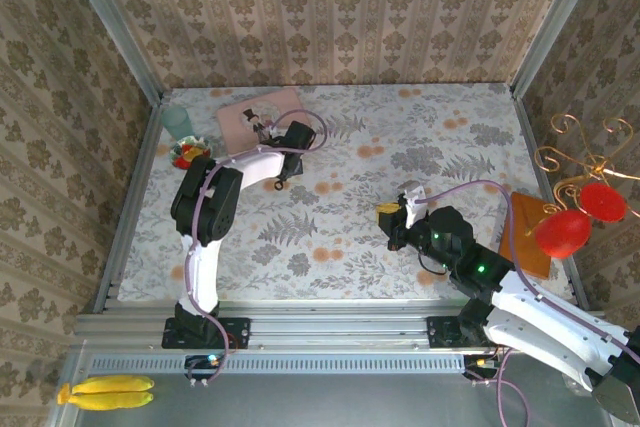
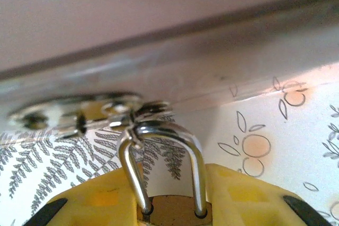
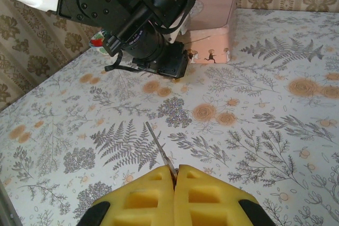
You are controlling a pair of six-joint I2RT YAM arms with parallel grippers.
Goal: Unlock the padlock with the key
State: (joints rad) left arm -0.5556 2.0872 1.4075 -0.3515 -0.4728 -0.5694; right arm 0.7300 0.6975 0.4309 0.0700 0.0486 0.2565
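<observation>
Two pairs of yellow-padded jaws are seen over the floral-patterned bench [image 1: 400, 137]. At the far left, the tiny brass-coloured padlock with a thin silvery shackle [image 2: 197, 175] is hooked through the metal hasp [image 2: 79, 115] of the pink illustrated tin box [image 1: 262, 112]. Its body is clamped between the left jaws. Nearer and to the right, a thin silvery key [image 3: 159, 149] is pinched in the closed right jaws, well apart from the padlock.
</observation>
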